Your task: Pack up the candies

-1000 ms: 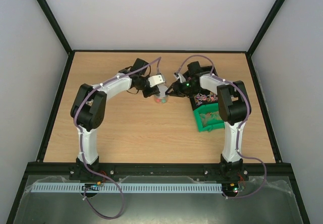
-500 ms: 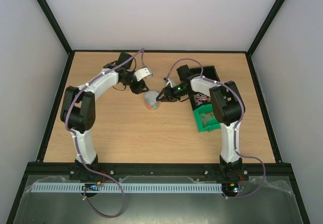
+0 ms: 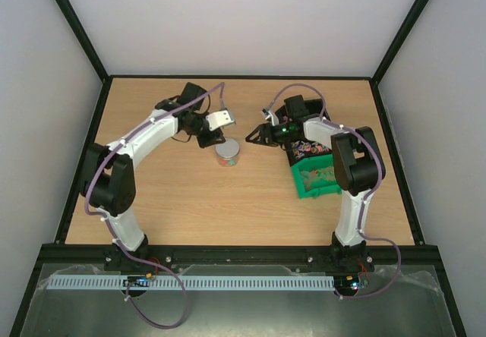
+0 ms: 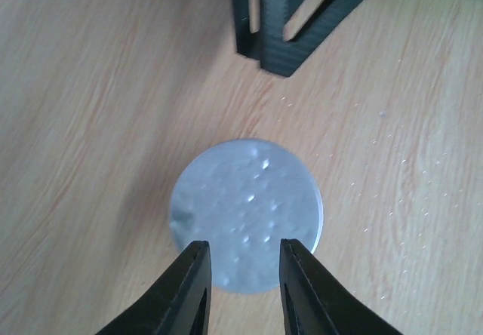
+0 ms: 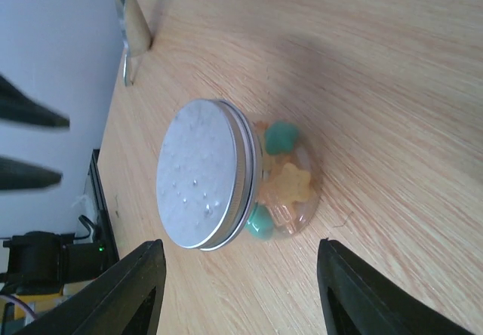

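Observation:
A small clear jar [image 3: 226, 153] with a silver lid stands on the table. In the right wrist view the jar [image 5: 226, 176] holds candies [image 5: 285, 185], green and pale orange ones. My left gripper [image 3: 214, 141] hovers just above the lid's near edge, open and empty; the left wrist view shows its tips [image 4: 240, 263] over the lid [image 4: 246, 213]. My right gripper [image 3: 253, 137] is open and empty, a short way right of the jar; in its own view the gripper [image 5: 241, 275] has the jar ahead of the jaws, not between them.
A green bin [image 3: 304, 189] and a black bin [image 3: 291, 153] with mixed coloured pieces sit by the right arm. The right gripper's fingers [image 4: 287, 26] show across the jar.
The jar went from held up between both grippers to standing on the table. The right gripper let go and backed off to the right. The left gripper swung away, then came back over the lid.

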